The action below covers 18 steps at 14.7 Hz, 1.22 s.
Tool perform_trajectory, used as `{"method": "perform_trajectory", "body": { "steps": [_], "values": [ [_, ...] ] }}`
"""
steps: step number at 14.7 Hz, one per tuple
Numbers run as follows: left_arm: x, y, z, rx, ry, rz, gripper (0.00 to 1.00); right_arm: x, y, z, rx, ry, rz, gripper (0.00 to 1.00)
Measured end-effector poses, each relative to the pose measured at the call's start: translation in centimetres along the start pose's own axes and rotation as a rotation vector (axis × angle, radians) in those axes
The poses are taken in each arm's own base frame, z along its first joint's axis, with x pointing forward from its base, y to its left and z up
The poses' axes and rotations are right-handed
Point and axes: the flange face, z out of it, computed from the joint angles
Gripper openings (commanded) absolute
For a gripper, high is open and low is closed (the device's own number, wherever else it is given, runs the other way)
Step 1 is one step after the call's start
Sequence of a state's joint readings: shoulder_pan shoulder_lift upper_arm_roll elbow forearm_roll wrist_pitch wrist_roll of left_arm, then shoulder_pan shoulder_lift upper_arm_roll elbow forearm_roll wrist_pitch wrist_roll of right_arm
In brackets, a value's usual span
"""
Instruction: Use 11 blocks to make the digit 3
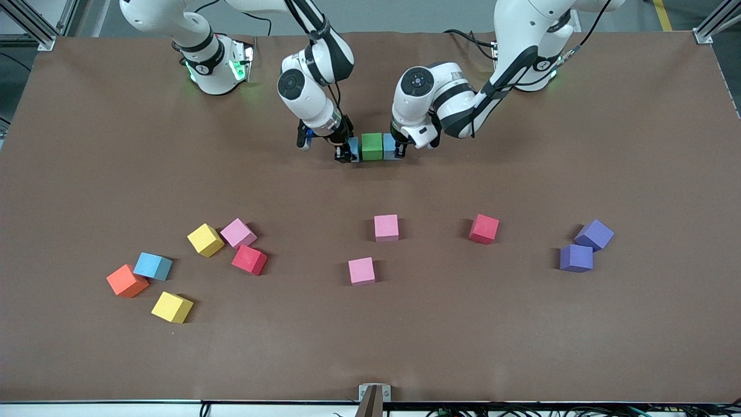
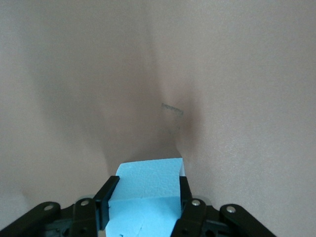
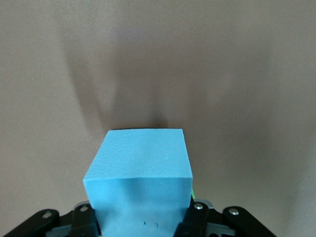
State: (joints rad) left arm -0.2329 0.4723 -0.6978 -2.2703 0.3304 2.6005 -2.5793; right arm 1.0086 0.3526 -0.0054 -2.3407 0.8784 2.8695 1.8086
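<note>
Presently both tools grip blue cubes flanking the green block (image 1: 372, 146): left gripper (image 1: 398, 152) shut on one light blue block (image 2: 143, 197), right gripper (image 1: 345, 154) on the other (image 3: 139, 173). Bar's axis runs gripper to gripper; loose blocks lie nearer the camera.

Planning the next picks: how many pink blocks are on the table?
3: one pink block beside the yellow block, one mid-table, one nearer the camera. None seem hidden.
</note>
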Motion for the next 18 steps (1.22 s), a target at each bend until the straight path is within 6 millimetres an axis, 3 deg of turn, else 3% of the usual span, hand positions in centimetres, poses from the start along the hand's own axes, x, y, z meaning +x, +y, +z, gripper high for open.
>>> {"method": "perform_trajectory", "body": {
  "steps": [3, 4, 5, 16, 17, 18],
  "values": [
    [0.00, 0.00, 0.00, 0.000, 0.000, 0.000, 0.63, 0.00, -0.01, 0.03, 0.000, 0.000, 0.000, 0.02],
    [-0.01, 0.00, 0.00, 0.000, 0.000, 0.000, 0.75, 0.00, -0.01, 0.08, -0.001, 0.001, 0.000, 0.02],
    [0.01, 0.00, 0.02, 0.001, 0.001, 0.000, 1.00, -0.02, -0.02, 0.13, -0.001, 0.001, 0.000, 0.02],
    [-0.18, 0.35, 0.16, 0.023, 0.029, -0.011, 1.00, -0.43, -0.05, 0.64, -0.003, 0.002, -0.005, 0.04],
    [-0.26, 0.37, 0.08, 0.023, 0.031, -0.012, 1.00, -0.48, -0.01, 0.66, -0.003, 0.001, -0.006, 0.20],
    [-0.36, 0.37, -0.01, 0.024, 0.032, -0.011, 1.00, -0.51, 0.02, 0.68, -0.003, 0.001, -0.007, 0.81]
  ]
}}
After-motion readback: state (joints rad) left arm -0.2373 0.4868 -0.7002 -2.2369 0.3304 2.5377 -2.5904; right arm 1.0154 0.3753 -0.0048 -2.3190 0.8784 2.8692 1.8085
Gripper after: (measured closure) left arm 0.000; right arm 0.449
